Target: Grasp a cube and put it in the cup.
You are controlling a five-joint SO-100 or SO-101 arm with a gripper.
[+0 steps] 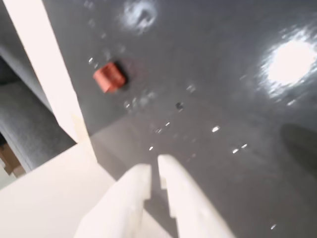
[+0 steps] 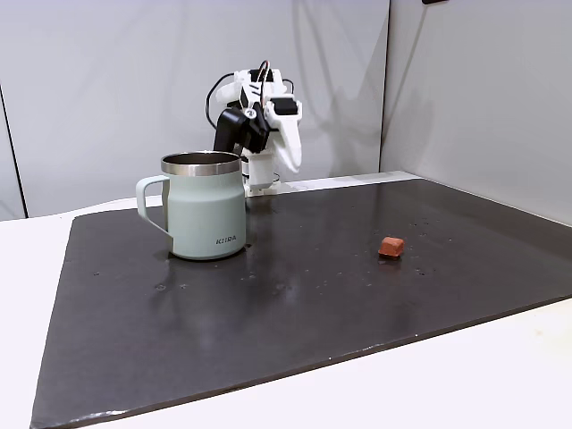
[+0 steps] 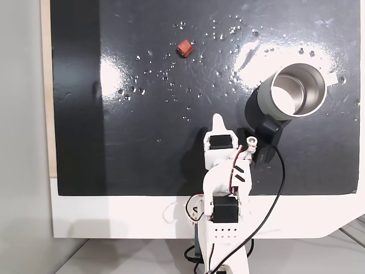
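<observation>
While the empty fingers (image 1: pixel 154 171) sit nearly together, the cube (image 3: pixel 184 47) lies corner-on, well apart from the upright cup (image 3: pixel 293 91).

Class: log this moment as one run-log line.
hand: shut, empty, above mat | cube: on mat, untouched | cup: upright, empty | stage: pre-grasp

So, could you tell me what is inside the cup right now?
Looking down in a fixed view, the cup shows only bare steel walls; its bottom is partly shadowed. The cube lies on the mat.
</observation>
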